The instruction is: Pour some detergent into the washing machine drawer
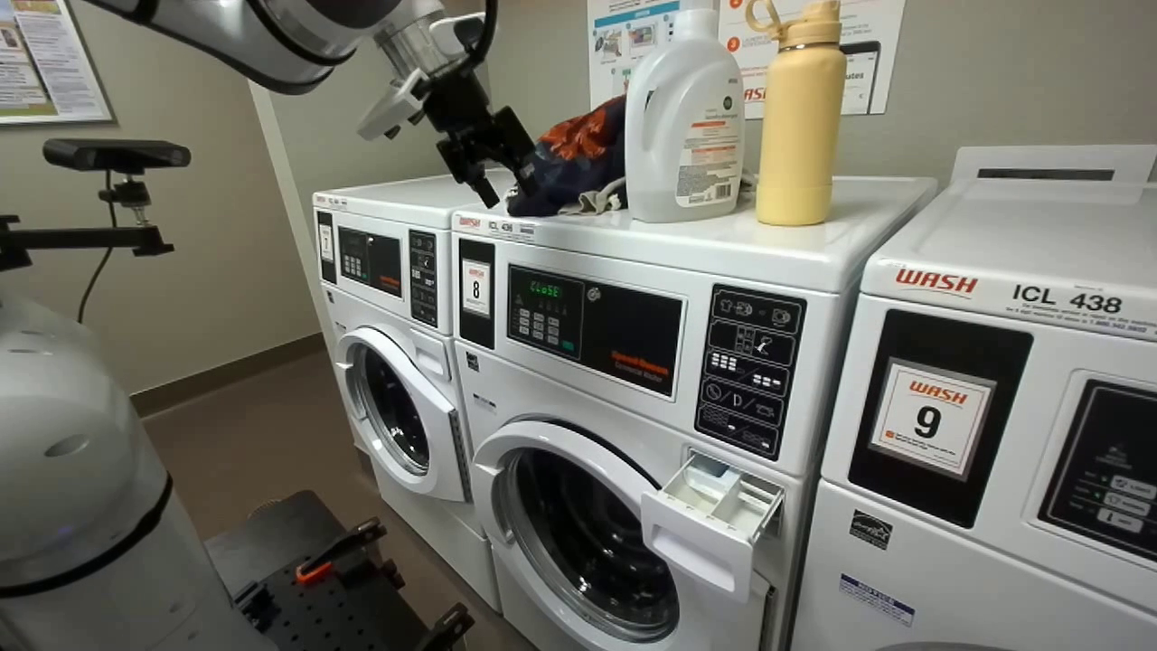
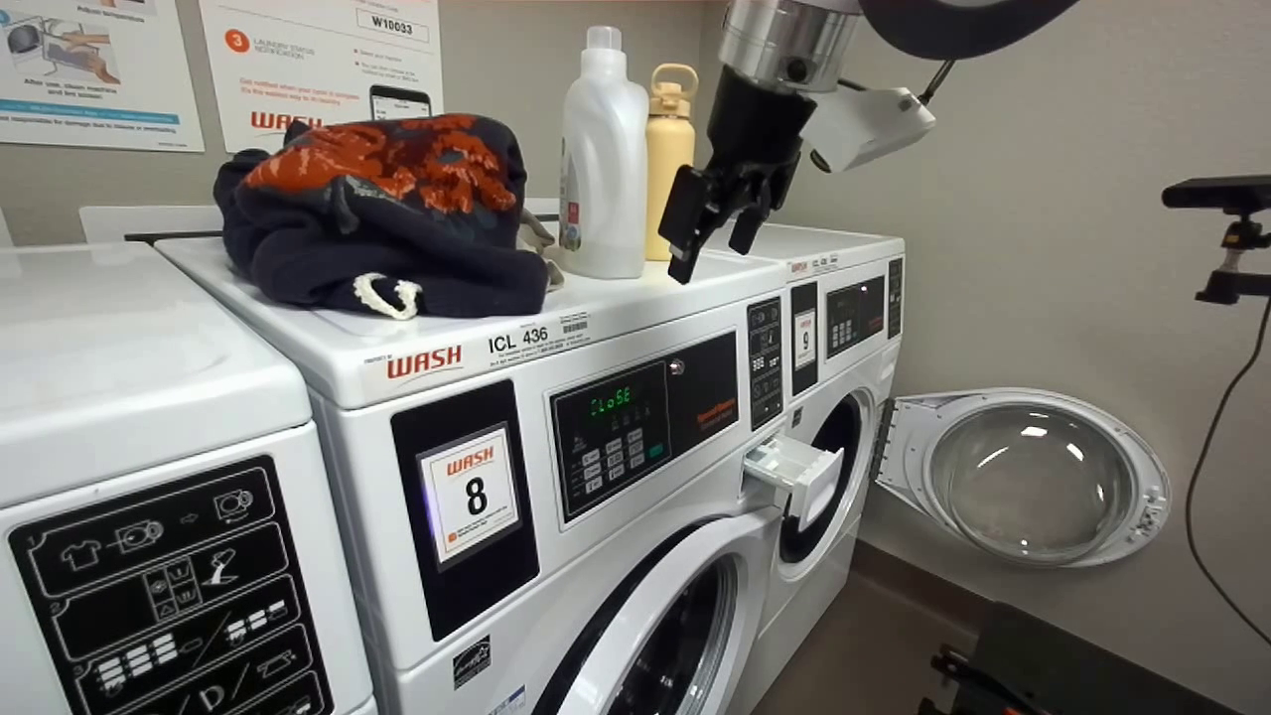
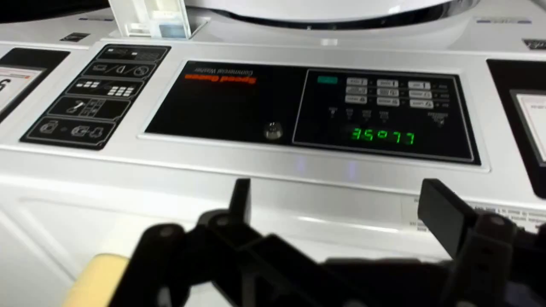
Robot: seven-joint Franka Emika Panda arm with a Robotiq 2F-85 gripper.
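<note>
The detergent jug [image 1: 664,154] stands upright and capped on top of the middle washer, marked 8; it also shows in an exterior view [image 2: 608,169]. In the wrist view the jug is out of view. The washing machine drawer [image 1: 696,538] is pulled out of washer 8 at its upper right, its compartments visible; it also shows in an exterior view [image 2: 819,487] and at the top of the wrist view [image 3: 155,21]. My gripper [image 1: 508,188] is open and empty, tilted down near the front top edge of washer 8, apart from the jug. Its spread fingers also show in the wrist view [image 3: 337,204].
A yellow bottle [image 1: 800,136] stands beside the jug; part of it shows in the wrist view [image 3: 96,281]. Dark clothes with an orange pattern [image 2: 397,209] lie on washer 8. A round porthole door [image 2: 1028,487] hangs open by washer 9.
</note>
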